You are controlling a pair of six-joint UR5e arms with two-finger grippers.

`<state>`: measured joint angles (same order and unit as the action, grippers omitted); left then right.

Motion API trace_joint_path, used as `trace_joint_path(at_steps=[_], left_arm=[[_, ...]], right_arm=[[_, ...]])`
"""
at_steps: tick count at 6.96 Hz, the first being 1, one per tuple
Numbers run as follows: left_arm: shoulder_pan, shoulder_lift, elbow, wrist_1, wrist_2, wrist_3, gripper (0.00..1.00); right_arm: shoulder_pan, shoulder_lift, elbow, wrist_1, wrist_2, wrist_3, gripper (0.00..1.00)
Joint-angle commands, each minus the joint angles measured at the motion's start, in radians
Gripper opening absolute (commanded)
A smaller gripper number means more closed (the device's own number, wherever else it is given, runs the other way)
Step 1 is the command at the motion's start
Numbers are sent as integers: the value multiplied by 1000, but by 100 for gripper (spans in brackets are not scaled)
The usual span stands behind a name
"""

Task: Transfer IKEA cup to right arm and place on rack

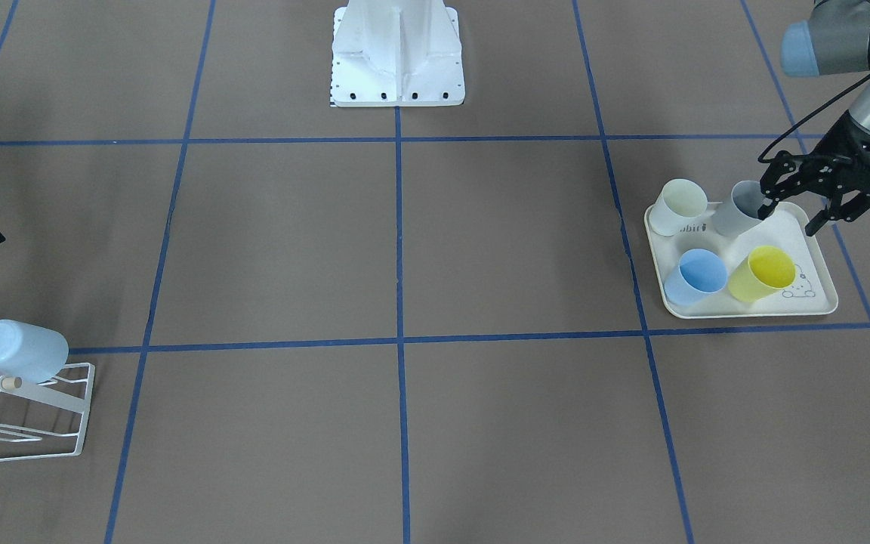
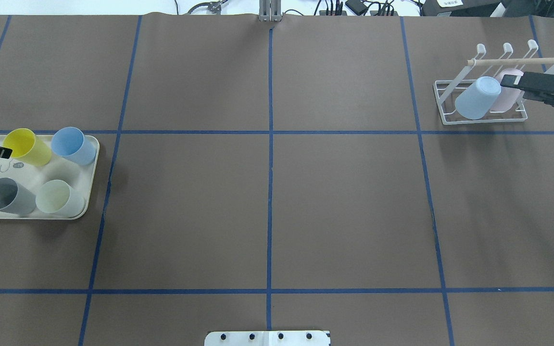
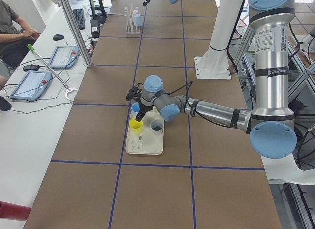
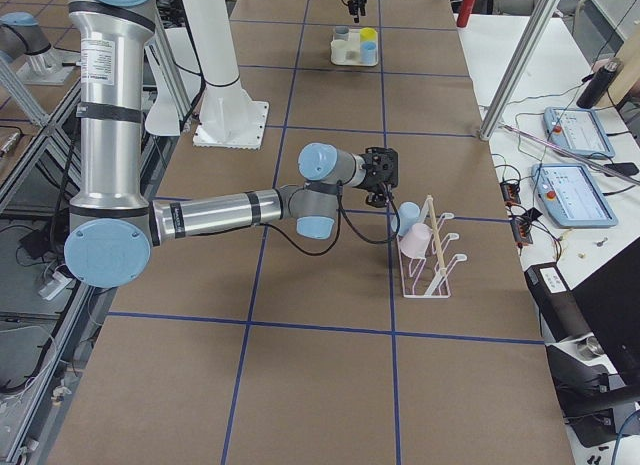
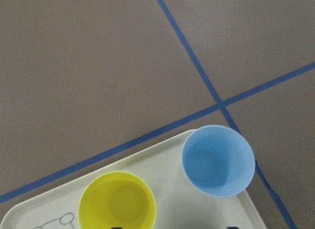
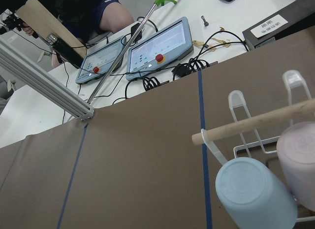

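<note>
Overhead exterior sets it out: tray point(image 2: 41, 170) at the left end of the tabletop, rack point(image 2: 517, 61) at the far right, well apart. That gap, I'd judge, is why a hand-over is needed. Four cups stand mouth-up on the tray, rims free for a finger to slip inside. On the rack a pale blue cup point(image 2: 474, 98) and a pink cup point(image 2: 509, 96) hang upside down over the prongs.

Now the left end effector point(image 1: 791, 219): it hovers above the tray, fingers spread wide, gripping nothing. Its wrist view has the yellow cup point(image 5: 118, 204) and the blue cup point(image 5: 219, 160) right beneath, and yellow looks the likely pick. The right end effector point(image 2: 515, 81) sits beside the rack with nothing showing in its grip. It is fully open.
</note>
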<state>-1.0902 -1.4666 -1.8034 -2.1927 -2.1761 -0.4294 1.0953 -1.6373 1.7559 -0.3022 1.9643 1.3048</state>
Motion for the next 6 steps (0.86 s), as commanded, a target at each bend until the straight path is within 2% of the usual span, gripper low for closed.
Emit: trace_joint_path(at_steps=[1,3,5,6], left_arm=[[-2,-5,77,21,-11,9,77],[-4,6,87,24,-13,4,77],[-2,48,73,19,-82,3,77],[1,49,82,19,-82,4,78]], right_arm=[[-2,-1,1,0,5,1,100],[-2,-1,1,0,5,-1,100],[-2,-6,2,14,7,1,100],[-2,-6,2,14,7,1,100]])
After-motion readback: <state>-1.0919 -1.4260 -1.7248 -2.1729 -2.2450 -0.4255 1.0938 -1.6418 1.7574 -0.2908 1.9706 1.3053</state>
